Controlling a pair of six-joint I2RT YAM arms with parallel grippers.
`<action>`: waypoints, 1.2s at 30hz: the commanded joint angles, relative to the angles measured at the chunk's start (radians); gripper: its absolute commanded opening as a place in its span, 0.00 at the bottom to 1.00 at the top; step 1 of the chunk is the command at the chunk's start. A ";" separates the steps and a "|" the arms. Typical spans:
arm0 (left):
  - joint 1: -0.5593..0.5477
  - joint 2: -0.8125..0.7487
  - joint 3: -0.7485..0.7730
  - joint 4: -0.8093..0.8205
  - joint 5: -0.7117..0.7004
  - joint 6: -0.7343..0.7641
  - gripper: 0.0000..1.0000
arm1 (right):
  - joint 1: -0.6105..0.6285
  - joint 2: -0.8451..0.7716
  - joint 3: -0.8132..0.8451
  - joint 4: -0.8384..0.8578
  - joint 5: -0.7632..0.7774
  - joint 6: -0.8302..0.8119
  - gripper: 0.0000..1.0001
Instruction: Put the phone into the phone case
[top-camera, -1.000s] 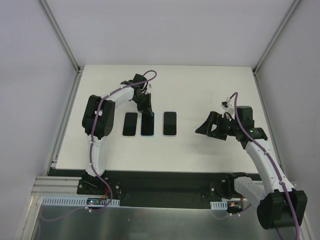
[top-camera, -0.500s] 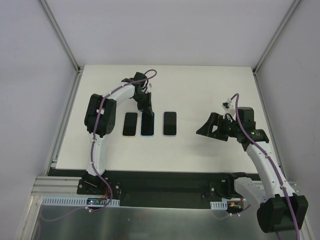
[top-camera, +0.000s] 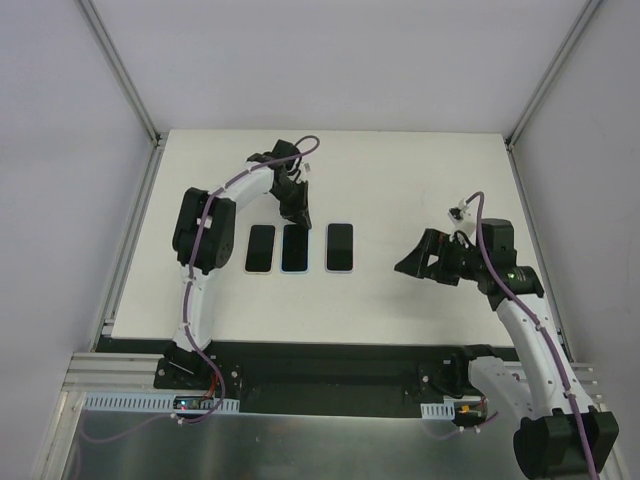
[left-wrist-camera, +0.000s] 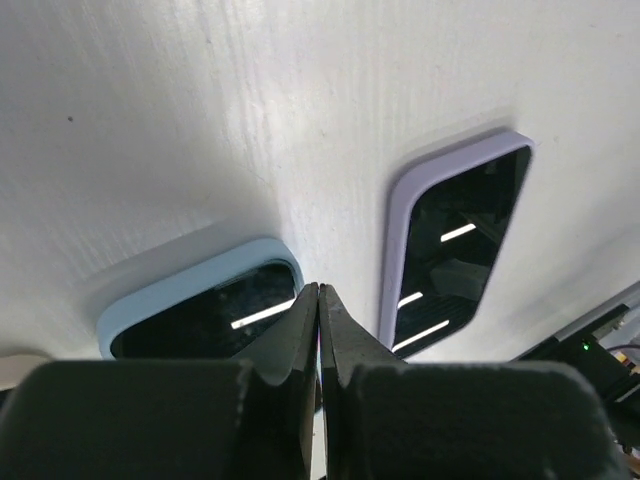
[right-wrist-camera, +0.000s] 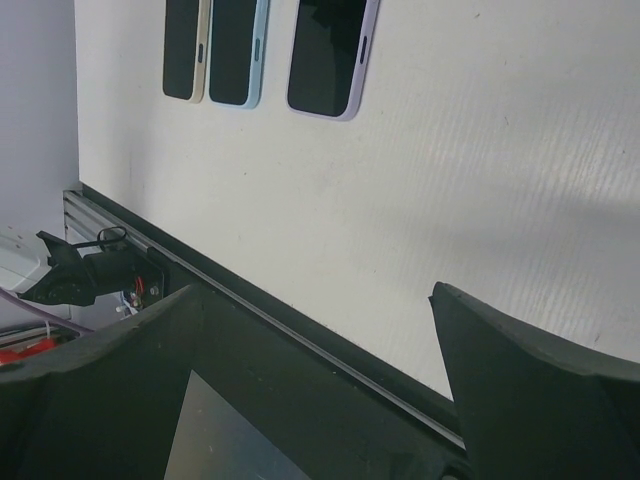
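Left hand (top-camera: 297, 213), pressed together, hangs over the far end of the blue-cased phone (top-camera: 295, 249); its length runs near-to-far; right hand (top-camera: 413, 262), spread, well apart.

Three cased phones lie in one row on the single bench (top-camera: 420, 180). There is one cream-cased phone (top-camera: 261, 248) at the 9 o'clock end, one blue-cased phone (top-camera: 295, 248) in the middle and one lilac-cased phone (top-camera: 340, 247) at the 3 o'clock end. Two arms rise from the 6 o'clock edge, the left arm (top-camera: 200, 240) and the right arm (top-camera: 525, 320). Each carries one hand, two in all: the left hand (top-camera: 299, 213) and the right hand (top-camera: 406, 263).
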 joint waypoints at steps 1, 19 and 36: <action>0.002 -0.185 0.059 -0.003 0.111 0.034 0.00 | -0.007 -0.046 0.042 -0.045 0.020 0.006 0.99; 0.000 -0.966 -0.466 0.134 0.135 0.055 0.59 | 0.024 -0.185 0.132 -0.223 0.078 -0.035 0.96; 0.002 -1.388 -0.901 0.264 0.115 0.020 0.99 | 0.024 -0.363 0.137 -0.234 0.112 0.097 0.96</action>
